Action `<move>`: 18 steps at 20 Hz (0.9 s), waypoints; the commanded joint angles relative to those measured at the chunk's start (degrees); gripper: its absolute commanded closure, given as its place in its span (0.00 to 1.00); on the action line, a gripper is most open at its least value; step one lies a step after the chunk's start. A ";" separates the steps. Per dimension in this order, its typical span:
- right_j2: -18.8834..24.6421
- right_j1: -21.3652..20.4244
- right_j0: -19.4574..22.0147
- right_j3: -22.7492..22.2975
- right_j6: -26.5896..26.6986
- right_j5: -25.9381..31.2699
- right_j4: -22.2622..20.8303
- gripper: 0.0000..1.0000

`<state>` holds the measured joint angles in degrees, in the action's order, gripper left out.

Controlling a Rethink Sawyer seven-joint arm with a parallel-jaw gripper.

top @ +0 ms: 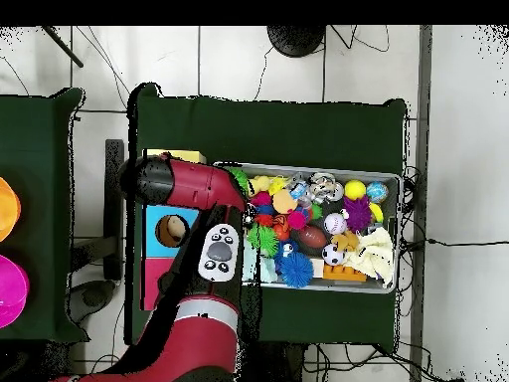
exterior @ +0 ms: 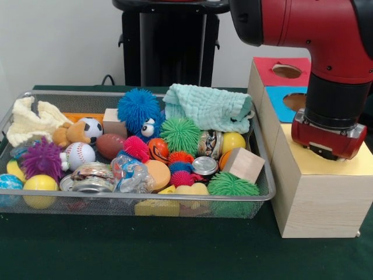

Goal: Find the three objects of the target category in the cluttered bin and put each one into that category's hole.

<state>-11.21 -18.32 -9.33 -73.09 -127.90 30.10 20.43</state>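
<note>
The gripper sits low over the hole, hiding it; whether it is parted or closed, I cannot tell; beside it the bin holds light, squashy toys, best pinched across the middle.

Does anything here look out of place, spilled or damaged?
Nothing stands out. The bin is crowded, but everything lies inside it, nothing on the table. A green cloth is draped at the far rim. The arm's end sits over the yellow box.
</note>
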 commanded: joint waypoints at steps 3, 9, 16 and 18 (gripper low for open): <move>2.89 -5.86 -0.13 -5.90 -6.05 5.82 -0.85 1.00; 3.10 -10.26 0.33 -8.25 -7.09 6.95 0.44 1.00; 2.92 -12.66 0.97 -10.48 -7.82 2.00 0.51 1.00; 1.44 -12.97 0.67 -9.83 -8.11 1.89 -0.29 1.00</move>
<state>-11.33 -28.40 -9.54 -77.92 -127.90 32.17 20.41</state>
